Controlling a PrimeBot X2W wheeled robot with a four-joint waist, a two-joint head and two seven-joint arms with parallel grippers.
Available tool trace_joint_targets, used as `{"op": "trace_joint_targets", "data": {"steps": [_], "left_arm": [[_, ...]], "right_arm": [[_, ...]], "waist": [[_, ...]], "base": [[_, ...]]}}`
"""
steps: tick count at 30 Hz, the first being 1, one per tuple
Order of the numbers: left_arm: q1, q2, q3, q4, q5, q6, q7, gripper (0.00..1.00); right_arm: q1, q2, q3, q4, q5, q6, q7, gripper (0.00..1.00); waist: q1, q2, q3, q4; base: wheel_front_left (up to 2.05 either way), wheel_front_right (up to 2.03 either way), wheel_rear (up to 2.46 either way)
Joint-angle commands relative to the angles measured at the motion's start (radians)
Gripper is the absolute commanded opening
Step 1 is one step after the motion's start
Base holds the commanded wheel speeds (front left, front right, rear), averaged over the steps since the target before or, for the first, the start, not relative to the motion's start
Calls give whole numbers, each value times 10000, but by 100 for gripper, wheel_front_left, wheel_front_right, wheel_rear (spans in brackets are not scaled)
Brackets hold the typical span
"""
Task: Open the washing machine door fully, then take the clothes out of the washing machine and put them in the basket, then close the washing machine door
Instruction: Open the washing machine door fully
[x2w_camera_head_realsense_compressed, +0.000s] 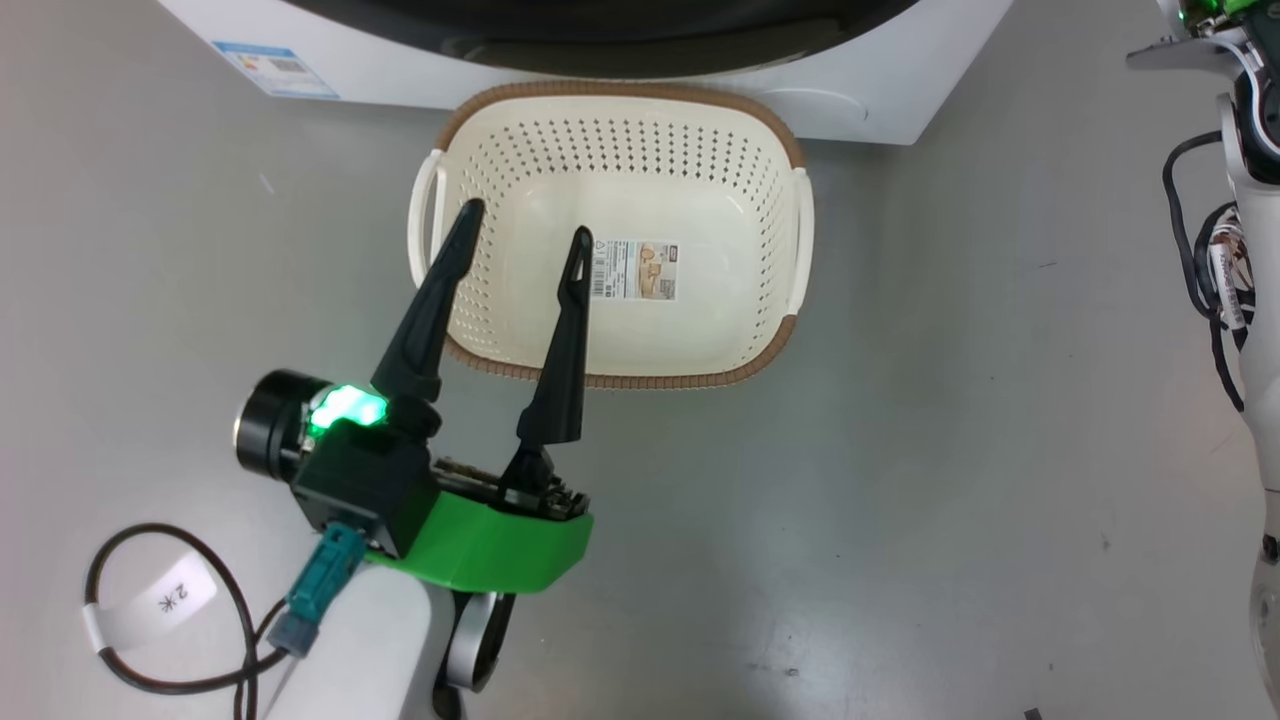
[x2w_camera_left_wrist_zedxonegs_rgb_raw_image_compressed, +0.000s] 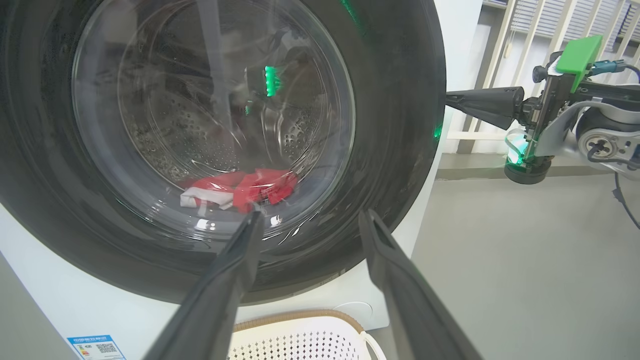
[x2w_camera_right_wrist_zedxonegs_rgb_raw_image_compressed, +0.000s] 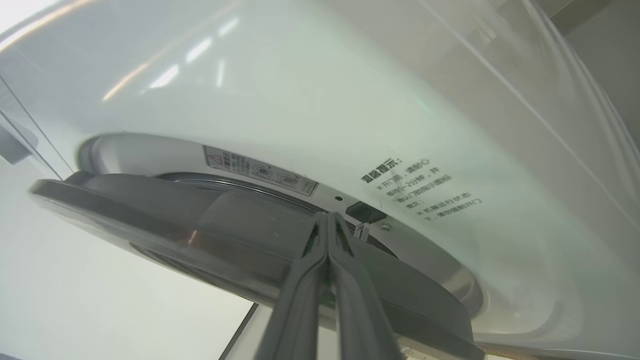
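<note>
Big white washing machine (x2w_camera_left_wrist_zedxonegs_rgb_raw_image_compressed: 75, 300), boxy front-loader, small blue label (x2w_camera_head_realsense_compressed: 275, 68) low on one front corner. Standing on grey floor (x2w_camera_head_realsense_compressed: 950, 450), directly behind the basket (x2w_camera_head_realsense_compressed: 620, 92).

Round washing machine door (x2w_camera_left_wrist_zedxonegs_rgb_raw_image_compressed: 400, 125): wide glossy black rim, bulging clear glass bowl (x2w_camera_left_wrist_zedxonegs_rgb_raw_image_compressed: 150, 60) at centre, green glints reflected in it. Ajar, standing slightly off the machine front at the latch side. In the right wrist view, seen edge-on against the white front, with a printed warning strip (x2w_camera_right_wrist_zedxonegs_rgb_raw_image_compressed: 260, 171) and a dark latch slot (x2w_camera_right_wrist_zedxonegs_rgb_raw_image_compressed: 365, 212) just past the rim. Not latched.

Bright red clothes (x2w_camera_left_wrist_zedxonegs_rgb_raw_image_compressed: 240, 189) with white bands, crumpled in a low heap at the bottom of the perforated steel drum (x2w_camera_left_wrist_zedxonegs_rgb_raw_image_compressed: 165, 145), seen through the glass. Inside the machine, behind the door.

Cream-white perforated plastic for the basket, brown woven-look rim, two side handles (x2w_camera_head_realsense_compressed: 425, 215), barcode sticker (x2w_camera_head_realsense_compressed: 637, 270) on the bare bottom. Set on the floor just in front of the machine's base, below the door.

On the left gripper (x2w_camera_head_realsense_compressed: 527, 220), fingers spread wide, nothing between them. Hanging over the basket's left part in the head view; pointed at the lower door glass in its own wrist view.

On the right gripper (x2w_camera_right_wrist_zedxonegs_rgb_raw_image_compressed: 327, 216), fingers pressed together, nothing clamped between them. Tips at the door's right rim, beside the latch slot. Contact with the rim: cannot tell.
</note>
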Motion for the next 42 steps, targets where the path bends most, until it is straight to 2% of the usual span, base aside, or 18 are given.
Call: {"op": "trace_joint_targets", "data": {"steps": [1,22,42], "left_arm": [[-159,177,225,-316,59,101,-78,100],[-117,177,126,-104,-95,189,-78,100],[-76,177,189,104,-23,59,-78,100]], "right_arm": [[-285,116,151,-194,54,-7,51,0],[-1037,-43,669,877,51,-7,350,0],[-879,62,1034,1204,733,-7,1383,0]], "waist": [[0,0,86,74],[0,0,79,505],[0,0,-232,395]], "base": [[0,0,0],[0,0,0],[0,0,0]]}}
